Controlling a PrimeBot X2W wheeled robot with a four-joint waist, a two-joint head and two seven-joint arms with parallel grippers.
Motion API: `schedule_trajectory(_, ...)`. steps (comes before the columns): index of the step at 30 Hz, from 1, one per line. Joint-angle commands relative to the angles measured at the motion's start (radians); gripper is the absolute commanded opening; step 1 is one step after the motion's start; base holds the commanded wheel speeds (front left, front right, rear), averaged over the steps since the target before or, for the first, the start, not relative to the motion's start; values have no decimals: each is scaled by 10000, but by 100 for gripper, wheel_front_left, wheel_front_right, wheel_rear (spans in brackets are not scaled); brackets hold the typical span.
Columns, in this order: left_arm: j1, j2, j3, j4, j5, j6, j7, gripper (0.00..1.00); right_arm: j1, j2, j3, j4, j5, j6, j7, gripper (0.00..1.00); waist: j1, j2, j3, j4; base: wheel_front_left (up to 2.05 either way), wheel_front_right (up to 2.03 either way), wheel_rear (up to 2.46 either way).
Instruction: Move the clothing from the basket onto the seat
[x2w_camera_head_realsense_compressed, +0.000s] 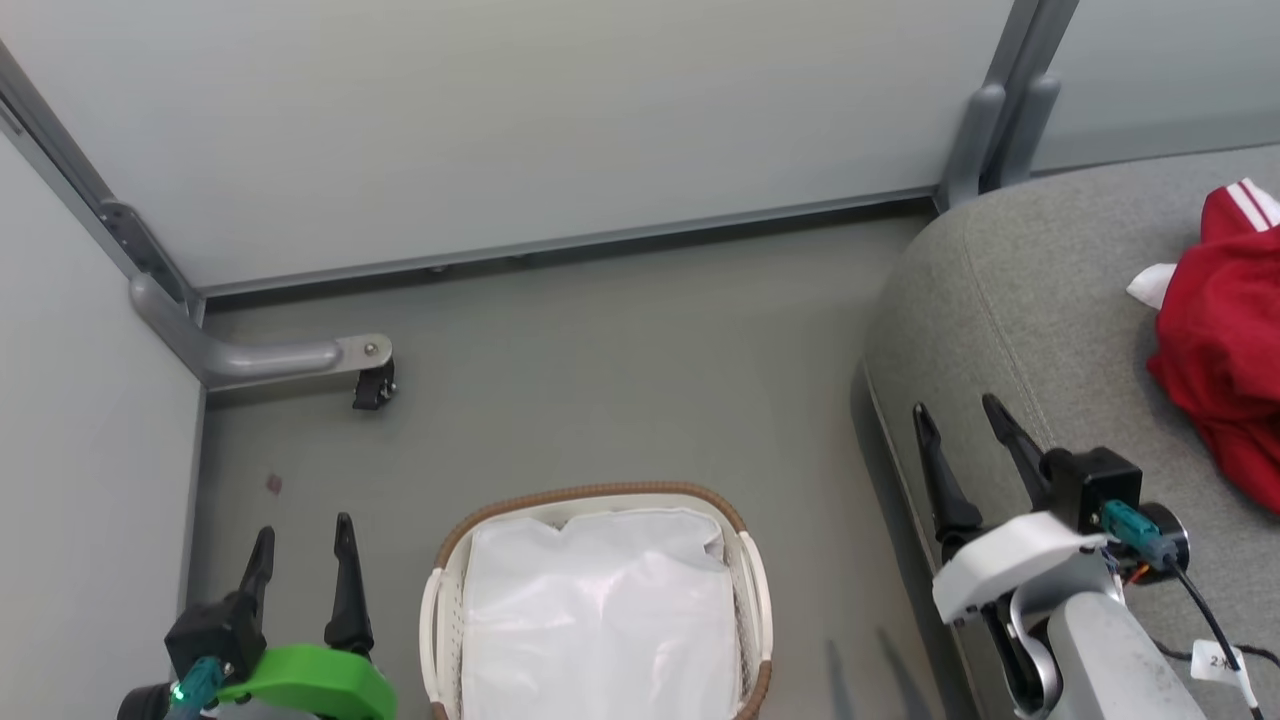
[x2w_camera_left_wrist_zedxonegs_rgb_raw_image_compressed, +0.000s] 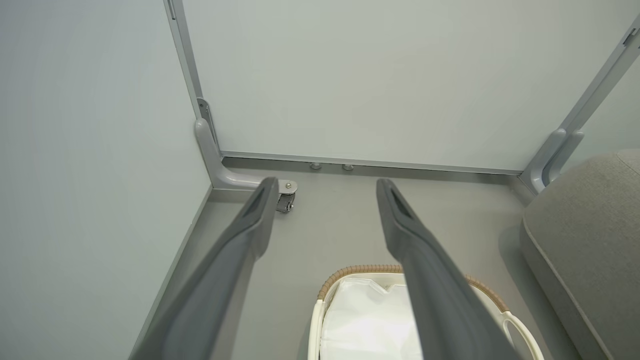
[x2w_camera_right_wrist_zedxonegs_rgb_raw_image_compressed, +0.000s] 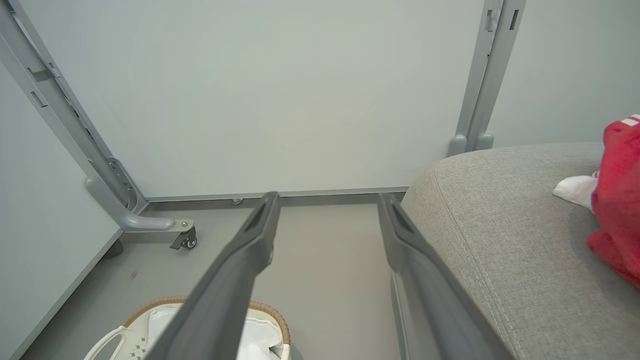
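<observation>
Already the clothing (x2w_camera_head_realsense_compressed: 1225, 345) lies on the seat (x2w_camera_head_realsense_compressed: 1030, 300); left gripper (x2w_camera_head_realsense_compressed: 304, 528) and right gripper (x2w_camera_head_realsense_compressed: 954, 403) gape empty, cable tag (x2w_camera_head_realsense_compressed: 1222, 662) starting "2".

Red clothing (x2w_camera_head_realsense_compressed: 1225, 340) lies on the grey seat (x2w_camera_head_realsense_compressed: 1030, 300); the white-lined basket (x2w_camera_head_realsense_compressed: 745, 560) stands on the floor between the spread left gripper (x2w_camera_head_realsense_compressed: 303, 540) and right gripper (x2w_camera_head_realsense_compressed: 958, 412).

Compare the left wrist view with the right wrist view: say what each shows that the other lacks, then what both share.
Left wrist view, not right: the open left gripper. Right wrist view, not left: the open right gripper and red clothing with white stripes lying on the large grey fabric seat. Both: that seat, the white perforated plastic basket with brown woven rim, the small caster wheel on the partition foot.
</observation>
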Motion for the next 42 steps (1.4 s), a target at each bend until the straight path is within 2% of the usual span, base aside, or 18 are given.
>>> schedule_trajectory(1, 247, 7, 49, -98, -47, 48, 7, 100, 256, -48, 0, 32, 53, -14, -9, 100, 1, 0, -402, 86, 0, 0, 0)
schedule_trajectory(8, 736, 9, 103, -54, -484, -102, 8, 100, 842, -46, -41, 106, 42, -14, -9, 100, 1, 0, -658, 85, 0, 0, 0)
schedule_trajectory(9, 609, -8, 94, -23, -443, -85, 4, 0, 751, 4, -20, 119, 33, 0, 1, 0, 1, 0, -631, 76, 0, 0, 0)
schedule_trajectory(13, 631, -63, 122, 289, -575, -89, 70, 0, 936, 60, -57, 401, 176, 0, 75, 0, 1, 0, -638, 75, 0, 0, 0)
schedule_trajectory(42, 217, -32, 405, -343, -5288, -194, 1369, 0, 1125, 25, -623, -377, 5189, -3, 1371, 0, 1, 0, -677, 43, 0, 0, 0)
